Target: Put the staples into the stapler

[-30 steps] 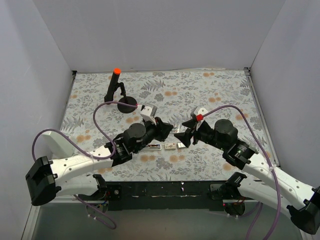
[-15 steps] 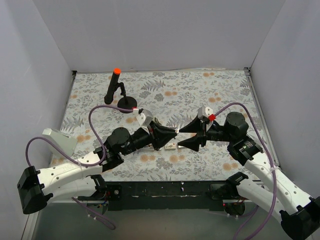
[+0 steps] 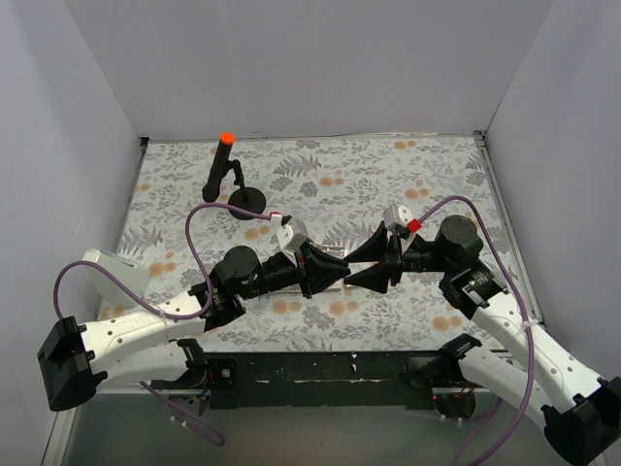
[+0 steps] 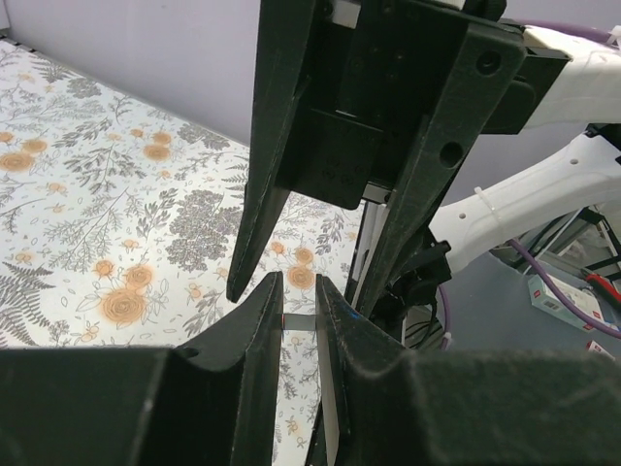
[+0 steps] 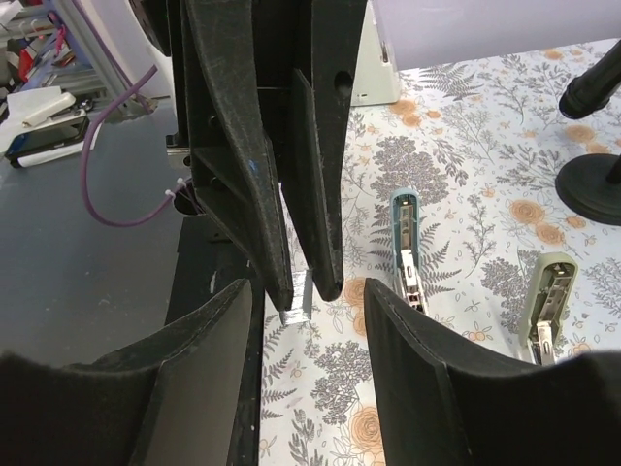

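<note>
Your left jaws are pinched almost shut on the staples (image 5: 296, 303), a short silvery strip gripped between the two fingertips (image 5: 328, 277) and sticking out a little past them. In the left wrist view you see the same strip as a thin bright line in the narrow gap between your own black fingers (image 4: 254, 330).

Your right jaws stand wide open with nothing in them. In the right wrist view their two fingers (image 5: 209, 335) sit well apart at the bottom of the picture, with the left fingertips and the strip pointing down into the space between them. From above, the two arms meet nose to nose over the near middle of the bench (image 3: 388, 175). The tips look very close there, but you cannot tell from that view whether they touch.

The stapler (image 5: 548, 296) lies on the floral bench, off to the right side of the right wrist view. It is open, with its silver metal inside showing, and it is well apart from both jaws. A light blue bar (image 5: 406, 243) of similar size lies between it and the staples, also flat on the bench. A black stand (image 3: 223, 173) with an orange tip sits towards the far left of the bench.
</note>
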Action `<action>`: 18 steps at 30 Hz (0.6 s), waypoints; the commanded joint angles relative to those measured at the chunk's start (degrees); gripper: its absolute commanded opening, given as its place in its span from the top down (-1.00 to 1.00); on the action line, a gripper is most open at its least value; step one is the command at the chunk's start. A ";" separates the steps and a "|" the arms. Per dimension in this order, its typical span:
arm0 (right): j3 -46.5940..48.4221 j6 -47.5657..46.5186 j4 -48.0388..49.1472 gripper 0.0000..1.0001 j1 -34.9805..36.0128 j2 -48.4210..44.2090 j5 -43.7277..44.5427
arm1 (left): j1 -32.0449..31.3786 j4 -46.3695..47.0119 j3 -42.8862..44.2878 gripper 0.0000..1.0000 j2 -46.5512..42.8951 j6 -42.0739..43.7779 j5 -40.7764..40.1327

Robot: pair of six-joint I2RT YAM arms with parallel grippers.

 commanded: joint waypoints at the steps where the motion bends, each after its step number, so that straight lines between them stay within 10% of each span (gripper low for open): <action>1: 1.22 1.74 2.73 -0.13 -0.17 0.25 -1.35 | 0.35 2.55 1.61 0.71 -0.81 0.79 1.68; 18: 0.17 4.55 4.39 0.00 -0.43 1.57 -3.64 | 0.35 4.22 1.00 0.70 -2.03 0.88 1.42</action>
